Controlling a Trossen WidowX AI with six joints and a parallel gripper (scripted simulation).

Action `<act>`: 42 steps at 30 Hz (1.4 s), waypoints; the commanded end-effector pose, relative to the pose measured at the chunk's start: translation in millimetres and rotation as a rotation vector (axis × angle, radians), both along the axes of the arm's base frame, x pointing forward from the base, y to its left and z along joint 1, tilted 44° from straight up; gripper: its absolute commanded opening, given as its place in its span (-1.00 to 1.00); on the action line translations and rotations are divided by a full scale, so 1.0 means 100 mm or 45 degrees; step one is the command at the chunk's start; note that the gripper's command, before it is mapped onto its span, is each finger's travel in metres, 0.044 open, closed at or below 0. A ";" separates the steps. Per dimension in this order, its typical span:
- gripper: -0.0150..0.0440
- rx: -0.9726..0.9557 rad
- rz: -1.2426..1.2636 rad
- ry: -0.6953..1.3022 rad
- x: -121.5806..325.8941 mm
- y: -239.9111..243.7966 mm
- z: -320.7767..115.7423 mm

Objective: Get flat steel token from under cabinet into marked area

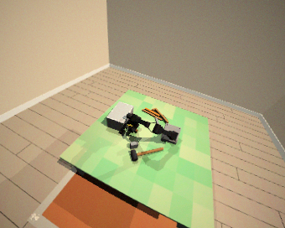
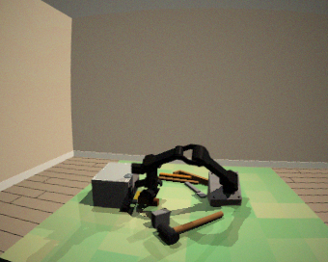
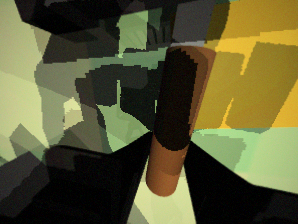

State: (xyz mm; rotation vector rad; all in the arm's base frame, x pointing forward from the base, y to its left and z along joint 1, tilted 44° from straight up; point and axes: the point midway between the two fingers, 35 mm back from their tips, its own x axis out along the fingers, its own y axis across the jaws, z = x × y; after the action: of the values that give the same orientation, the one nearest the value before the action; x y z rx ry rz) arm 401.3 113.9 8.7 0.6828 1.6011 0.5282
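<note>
- The tool (image 1: 129, 128) (image 2: 146, 195) (image 3: 167, 138) is grasping a round brown handle (image 1: 136, 131) (image 2: 157, 201) (image 3: 162, 172); a grey flat part (image 3: 192, 22) continues from its far end, at the top of the wrist frame.
- The grey cabinet (image 1: 121, 114) (image 2: 112, 191) stands left of the tool in the exterior frame, on the green surface (image 1: 188, 168) (image 2: 264, 226) (image 3: 270, 150).
- Where the steel token is, I cannot tell from these views.
- A yellow area (image 2: 136, 196) (image 3: 270, 90) fills the upper right of the wrist frame.
- The hammer (image 1: 152, 151) (image 2: 199, 223) lies at lower centre of the exterior frame, and a grey block (image 1: 134, 145) (image 2: 161, 218) is near its dark head.
</note>
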 end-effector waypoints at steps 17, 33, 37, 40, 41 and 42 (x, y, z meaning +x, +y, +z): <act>-0.49 -0.013 0.000 0.004 -0.05 -0.20 -0.20; -0.49 -0.014 0.000 0.004 -0.08 -0.34 -0.33; -0.49 -0.014 0.000 0.004 -0.08 -0.36 -0.35; -0.49 -0.014 0.000 0.004 -0.08 -0.36 -0.35; -0.49 -0.014 0.000 0.004 -0.08 -0.36 -0.35; -0.49 -0.014 0.000 0.004 -0.09 -0.36 -0.35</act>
State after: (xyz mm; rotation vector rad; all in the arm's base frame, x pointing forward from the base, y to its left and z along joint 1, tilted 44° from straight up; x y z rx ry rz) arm 393.9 79.3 -23.6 0.6844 1.6054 0.5204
